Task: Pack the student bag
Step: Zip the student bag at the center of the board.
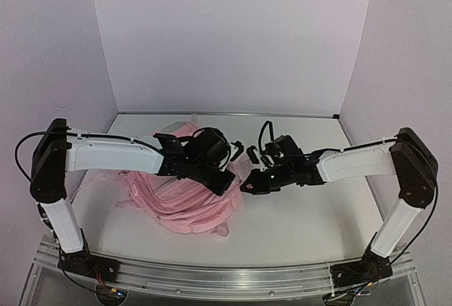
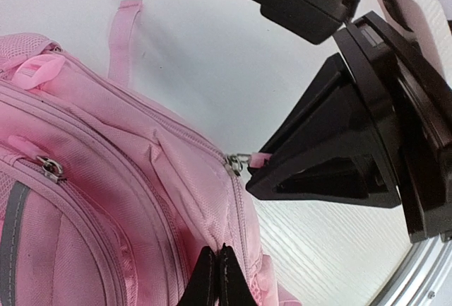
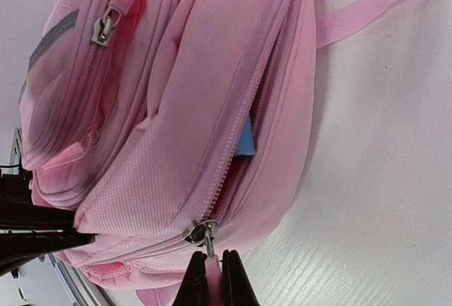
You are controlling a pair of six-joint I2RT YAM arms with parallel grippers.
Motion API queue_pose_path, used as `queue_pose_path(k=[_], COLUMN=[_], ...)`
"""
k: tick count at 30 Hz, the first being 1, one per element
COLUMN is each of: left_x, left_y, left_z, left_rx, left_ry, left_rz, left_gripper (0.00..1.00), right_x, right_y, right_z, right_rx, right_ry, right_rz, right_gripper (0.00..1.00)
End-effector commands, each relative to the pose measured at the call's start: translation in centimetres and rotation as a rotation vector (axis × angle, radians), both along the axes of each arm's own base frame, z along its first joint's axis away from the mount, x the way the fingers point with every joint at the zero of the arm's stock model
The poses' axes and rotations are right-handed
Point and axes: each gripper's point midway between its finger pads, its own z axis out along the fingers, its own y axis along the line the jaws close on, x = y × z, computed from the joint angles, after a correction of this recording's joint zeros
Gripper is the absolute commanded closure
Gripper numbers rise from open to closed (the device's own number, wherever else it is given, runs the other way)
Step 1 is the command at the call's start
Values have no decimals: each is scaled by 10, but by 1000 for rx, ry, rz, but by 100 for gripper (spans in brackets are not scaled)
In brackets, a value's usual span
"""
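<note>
Two arms reach inward over the white table (image 1: 311,214), and their tips meet at the right edge of the bag (image 1: 185,203). The bag lies flat on the table left of centre, mostly under the left arm, with its near end close to the arm bases and its far end towards the back wall.

The left claw (image 2: 215,278) has its fingers pressed tight together, with a pinch of the bag's pink fabric caught between the tips at the bag's right side. No gap shows between the fingers.

The right claw (image 3: 212,281) is also closed, its two fingers clamped on the small pink zip tab (image 3: 212,267) that hangs from a metal slider (image 3: 201,232). The left wrist view shows the same grip from the other side: the black fingers of the right claw hold the tab just beside the bag's corner.

From the slider the zip runs away along the bag, and its two sides stand slightly apart there. In that gap a blue thing (image 3: 246,140) shows; what it is cannot be told.

A pink strap (image 3: 374,6) lies on the table beside the bag. A second slider (image 3: 104,27) sits on another pocket, next to a grey strip (image 3: 53,37).
</note>
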Motion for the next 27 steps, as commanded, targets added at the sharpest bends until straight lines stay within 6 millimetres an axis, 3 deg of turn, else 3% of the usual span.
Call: queue_pose_path(k=[1, 9, 13, 19, 27], left_x=[-41, -86, -101, -108, -110], left_y=[28, 47, 59, 71, 78], left_z=[15, 23, 25, 33, 38], left_rx=[13, -30, -18, -8, -11], left_ry=[108, 228, 275, 279, 273], left_rz=[-66, -196, -223, -227, -213], left_gripper=[100, 100, 100, 100, 100], right_x=[34, 35, 44, 63, 96], right_y=[-26, -6, 4, 17, 17], right_z=[23, 29, 20, 6, -2], right_rx=[-103, -128, -144, -163, -189], right_ry=[-122, -142, -133, -127, -154], right_rz=[-81, 80, 114, 95, 10], right_gripper=[100, 100, 100, 100, 100])
